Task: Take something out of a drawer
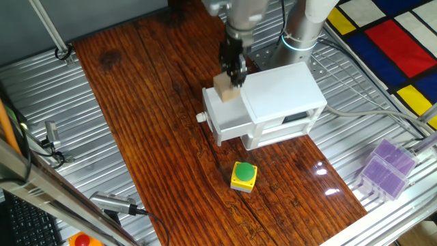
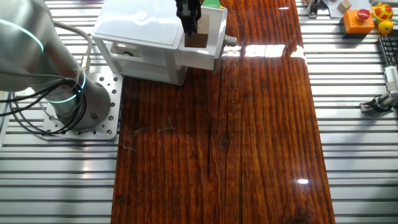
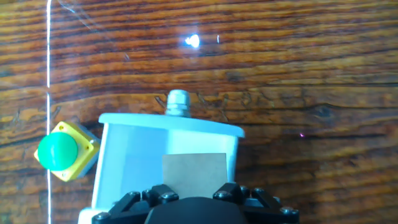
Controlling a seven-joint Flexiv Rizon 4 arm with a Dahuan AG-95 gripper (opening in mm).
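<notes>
The hand (image 1: 233, 74) is clamping the tan cube (image 1: 226, 89) just above the open upper drawer (image 1: 229, 116) at frame centre, so a loose grip or a snag on the drawer wall is risking dropping it back inside.

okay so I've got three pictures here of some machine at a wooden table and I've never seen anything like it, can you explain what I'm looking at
It is a robot arm at a wooden table. Two pictures come from fixed cameras on different sides; the third comes from a camera on the hand, looking down past its fingers. On the table stands a white box cabinet with its upper drawer pulled open. The gripper is shut on a small tan cube over the open drawer. A yellow box with a green button sits nearby.
</notes>
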